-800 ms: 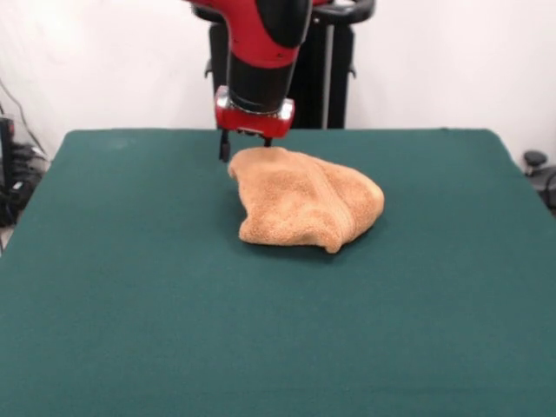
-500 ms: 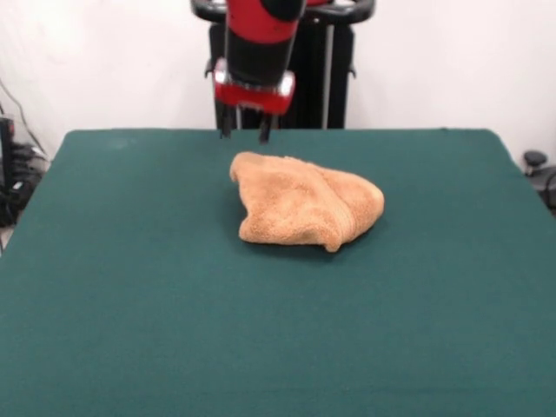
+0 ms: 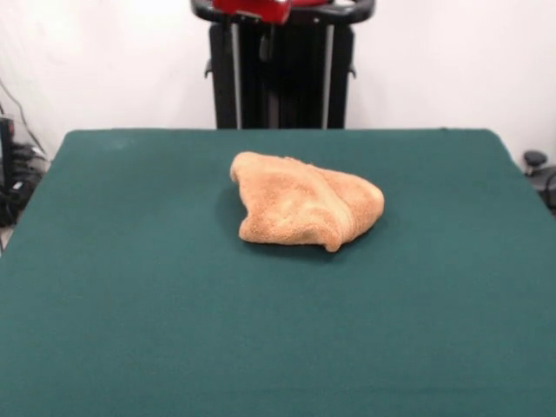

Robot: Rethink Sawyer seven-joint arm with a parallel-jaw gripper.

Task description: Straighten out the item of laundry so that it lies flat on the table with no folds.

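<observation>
Our claw (image 3: 250,39) shows only at the top edge of the front view, a red end with 2 dark fingers (image 3: 262,45) hanging below it, high above the table (image 3: 130,287) and well apart from the towel (image 3: 304,207). The fingers stand wide open. We see the towel near the middle of the green top, slightly toward the far side, crumpled into 1 rounded heap with thick folds across it, nothing touching it.
</observation>
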